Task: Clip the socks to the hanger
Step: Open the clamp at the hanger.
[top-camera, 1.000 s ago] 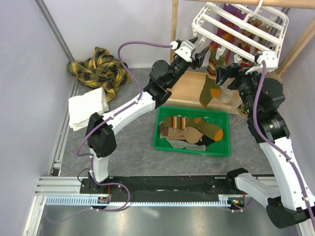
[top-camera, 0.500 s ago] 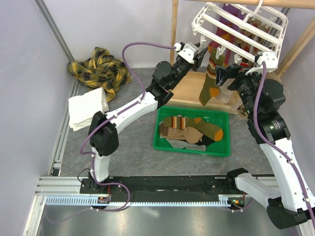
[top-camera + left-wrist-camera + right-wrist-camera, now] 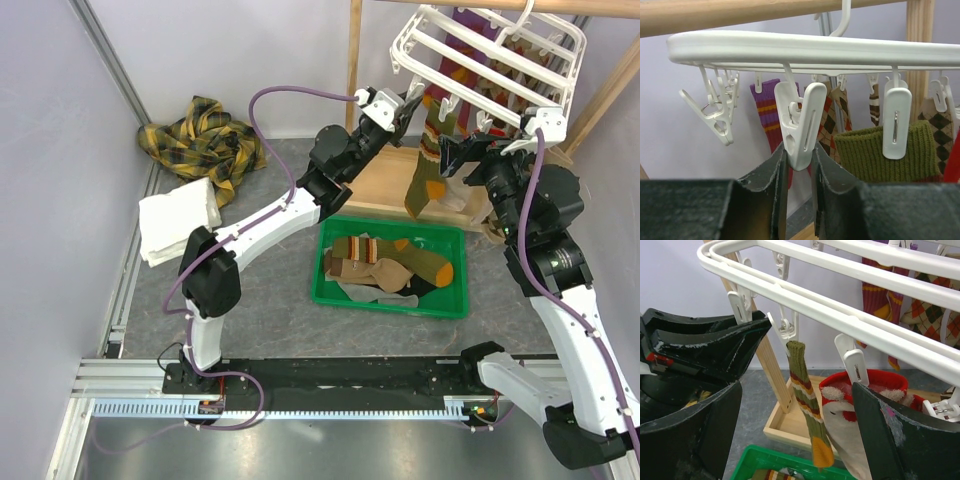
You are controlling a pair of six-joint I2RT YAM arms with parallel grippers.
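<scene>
The left claw [image 3: 799,152] pinches a clip [image 3: 800,120] on the edge bar of the hanger [image 3: 790,47], probably to open it, while the right claw [image 3: 795,390] hovers spread and empty by the hung olive sock [image 3: 807,412].

The left gripper [image 3: 799,152] has barely moved; its jaws have narrowed from wide apart onto a clip [image 3: 801,122].

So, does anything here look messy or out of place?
Mostly tidy. The yellow plaid cloth lies crumpled in the far left corner, unlike the folded white towel beside it, and the spare socks are jumbled in the green bin. Nothing looks spilled or broken.
</scene>
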